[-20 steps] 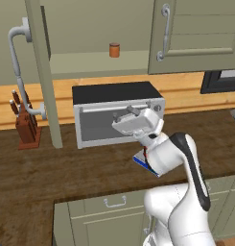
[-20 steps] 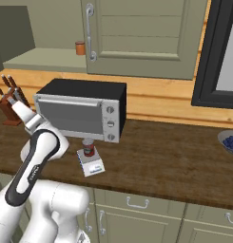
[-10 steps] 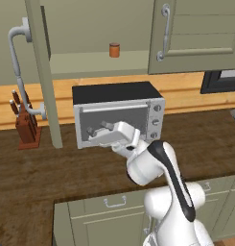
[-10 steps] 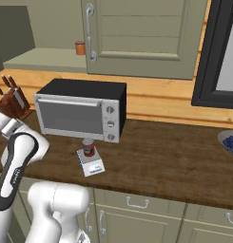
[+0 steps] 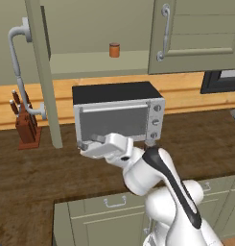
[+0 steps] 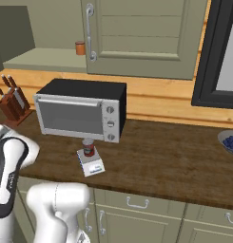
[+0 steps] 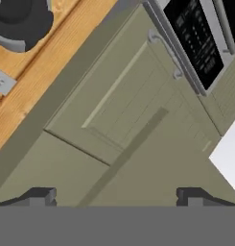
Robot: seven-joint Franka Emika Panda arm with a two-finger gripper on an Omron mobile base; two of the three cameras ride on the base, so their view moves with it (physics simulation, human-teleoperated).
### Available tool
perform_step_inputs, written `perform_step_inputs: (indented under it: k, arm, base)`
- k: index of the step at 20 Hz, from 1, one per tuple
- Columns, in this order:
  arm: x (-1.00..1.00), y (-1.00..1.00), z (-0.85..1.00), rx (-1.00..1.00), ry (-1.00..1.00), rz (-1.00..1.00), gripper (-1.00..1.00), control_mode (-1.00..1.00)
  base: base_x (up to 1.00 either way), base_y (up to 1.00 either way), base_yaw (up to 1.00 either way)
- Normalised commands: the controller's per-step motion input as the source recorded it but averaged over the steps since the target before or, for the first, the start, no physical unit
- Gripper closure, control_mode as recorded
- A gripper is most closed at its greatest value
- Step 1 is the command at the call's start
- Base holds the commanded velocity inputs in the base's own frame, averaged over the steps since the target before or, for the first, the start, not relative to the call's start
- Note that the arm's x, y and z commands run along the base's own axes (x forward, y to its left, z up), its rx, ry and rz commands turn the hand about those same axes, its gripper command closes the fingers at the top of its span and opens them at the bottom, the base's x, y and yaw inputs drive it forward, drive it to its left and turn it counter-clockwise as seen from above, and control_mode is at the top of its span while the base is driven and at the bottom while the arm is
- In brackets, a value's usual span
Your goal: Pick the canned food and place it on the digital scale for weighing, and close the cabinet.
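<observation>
The gripper [image 5: 85, 145] is seen in the left base view low in front of the toaster oven [image 5: 118, 115], pointed toward the open cabinet door [image 5: 43, 72]. In the hand view its two dark fingertips [image 7: 40, 196] are set wide apart, with nothing held between them; an olive panelled door [image 7: 123, 103] with a curved silver handle [image 7: 164, 50] is seen beyond them.

On the dark wooden counter [image 6: 165, 161], the canned food [image 6: 88, 147] is stood upright on the digital scale [image 6: 91, 163], just in front of the toaster oven's right corner. A knife block [image 5: 26, 126] is placed to the left against the wooden backsplash.

Farther back, the cabinet [image 5: 195, 36] is seen with its right door shut and its left door swung out edge-on. An orange-brown cylinder [image 5: 114, 50] is left on the exposed shelf [image 5: 90, 62].
</observation>
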Motion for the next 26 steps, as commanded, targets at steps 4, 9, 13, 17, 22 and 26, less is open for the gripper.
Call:
perform_step_inputs:
  k: [4,9,13,17,22,26]
  arm:
    - [-0.98,0.91,-0.34,0.16,-0.17,-0.38,-1.00,-1.00]
    - [-0.99,0.87,-0.43,0.24,-0.20,-0.38,-1.00,-1.00]
    - [-0.96,0.97,-0.35,0.27,-0.19,-0.37,-1.00,-1.00]
    - [-0.73,0.88,-0.13,0.24,-0.10,-0.25,-1.00,-1.00]
    - [-0.02,0.74,0.00,0.31,0.09,-0.24,-1.00,-1.00]
    - [0.10,0.08,0.19,0.40,0.21,-0.16,-1.00,-1.00]
  base:
    - [0.00,0.00,0.00]
    - [0.00,0.00,0.00]
    - [0.00,0.00,0.00]
    - [0.00,0.00,0.00]
    - [0.00,0.00,0.00]
    - [0.00,0.00,0.00]
